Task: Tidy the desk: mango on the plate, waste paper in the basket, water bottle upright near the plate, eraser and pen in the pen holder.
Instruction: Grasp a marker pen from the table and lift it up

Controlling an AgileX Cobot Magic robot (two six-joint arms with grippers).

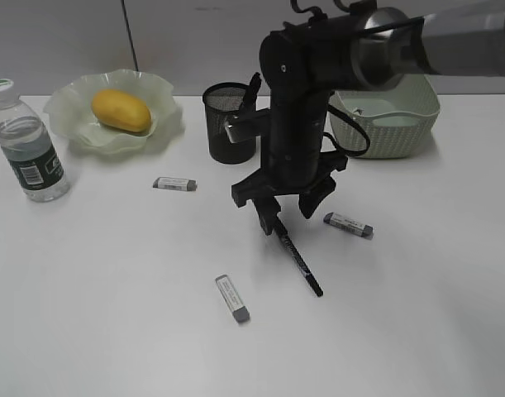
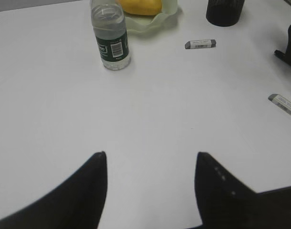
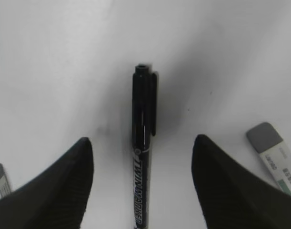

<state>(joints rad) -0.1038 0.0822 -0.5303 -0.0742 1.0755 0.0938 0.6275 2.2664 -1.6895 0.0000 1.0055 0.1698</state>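
The black pen (image 1: 300, 261) lies on the white desk (image 1: 111, 314), seen close up as the pen (image 3: 144, 143) in the right wrist view. My right gripper (image 1: 287, 217) (image 3: 141, 139) hangs open just above its upper end, one finger on each side, not touching it. The mango (image 1: 120, 110) rests on the green plate (image 1: 70, 101). Left of the plate, the water bottle (image 1: 25, 141) stands upright. Three erasers lie loose: one eraser (image 1: 174, 184), another eraser (image 1: 348, 224), a third eraser (image 1: 233, 298). The pen holder (image 1: 230, 124) and basket (image 1: 384, 124) stand behind. No waste paper shows. My left gripper (image 2: 152, 155) is open over bare desk.
The right arm's dark body (image 1: 297, 124) stands in front of the pen holder and partly hides the basket. In the left wrist view the bottle (image 2: 111, 36), plate (image 2: 157, 21) and an eraser (image 2: 200, 44) lie ahead of the left gripper.
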